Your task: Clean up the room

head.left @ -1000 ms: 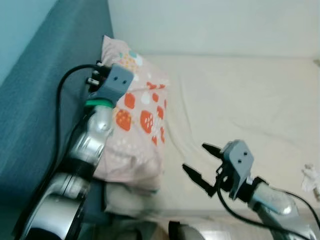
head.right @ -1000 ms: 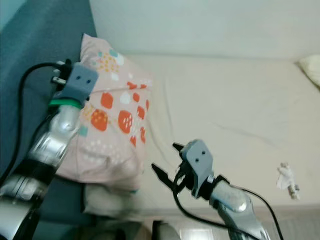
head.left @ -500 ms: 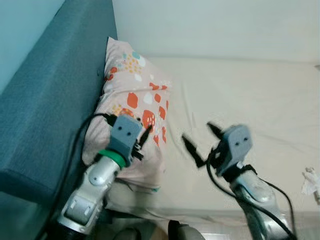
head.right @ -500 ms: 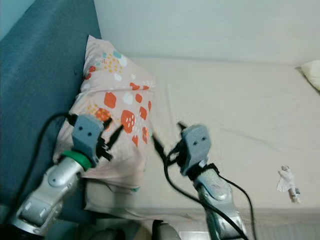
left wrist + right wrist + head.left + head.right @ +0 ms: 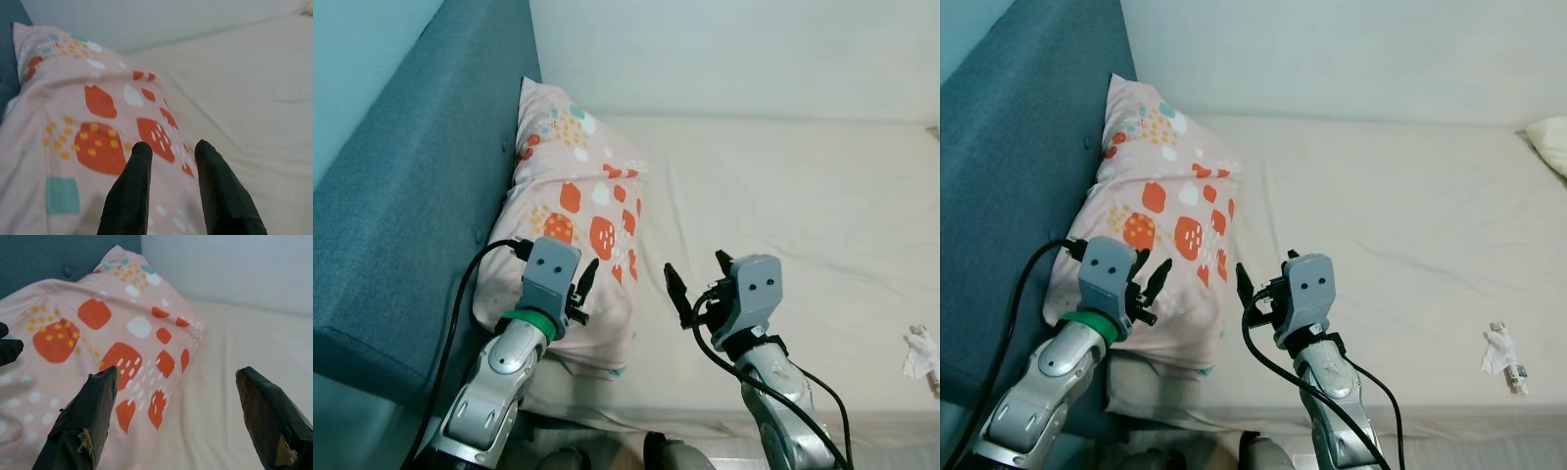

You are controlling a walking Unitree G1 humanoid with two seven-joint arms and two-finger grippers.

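A pink pillow [image 5: 573,196] printed with orange and white patches leans against the teal headboard [image 5: 411,176] at the left end of the bed. My left gripper [image 5: 584,290] hovers just over the pillow's near end, open, with nothing between its fingers [image 5: 139,161]. My right gripper [image 5: 694,266] is open wide over the cream sheet [image 5: 803,196], just right of the pillow's edge and pointing toward it. The right wrist view looks across the pillow [image 5: 98,323] between its spread fingertips [image 5: 105,382].
A small crumpled white scrap [image 5: 1503,352] lies on the sheet near the bed's front right edge. The corner of a pale pillow [image 5: 1552,142] shows at the far right. A white wall [image 5: 724,49] runs behind the bed.
My left arm has dropped from high against the pillow's top to its near end. My right gripper has swung left toward the pillow. The camera shifted slightly.
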